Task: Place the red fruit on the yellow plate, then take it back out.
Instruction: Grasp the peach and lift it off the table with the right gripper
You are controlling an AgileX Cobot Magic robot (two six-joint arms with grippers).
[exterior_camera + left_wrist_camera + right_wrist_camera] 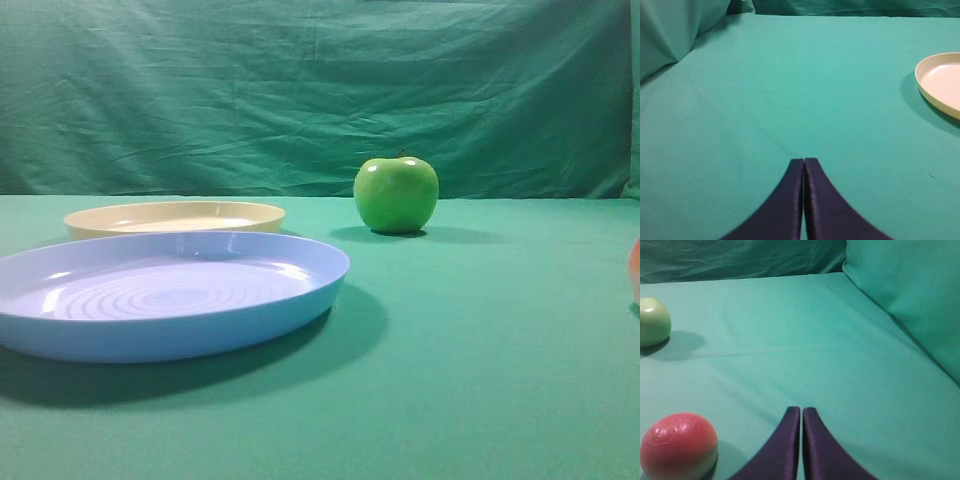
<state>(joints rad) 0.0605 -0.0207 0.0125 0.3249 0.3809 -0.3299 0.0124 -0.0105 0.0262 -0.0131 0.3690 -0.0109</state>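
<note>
Right now my right gripper (801, 412) is fully closed and empty, with the red fruit (679, 445) sitting on the desk (790, 340) just to its left; descending closed would likely knock it rolling away.

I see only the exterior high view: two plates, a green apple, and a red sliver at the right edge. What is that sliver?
Observer: The right wrist view shows the whole red fruit, red on top and pale below, resting on the cloth.
Operator: Is any hand holding it?
Observer: No. The right hand is shut and empty, its fingertips to the right of the fruit in that view.
Operator: And the left hand?
Observer: The left hand is also shut and empty above bare cloth; the yellow plate lies ahead to its right, with nothing on the part in view.
</note>
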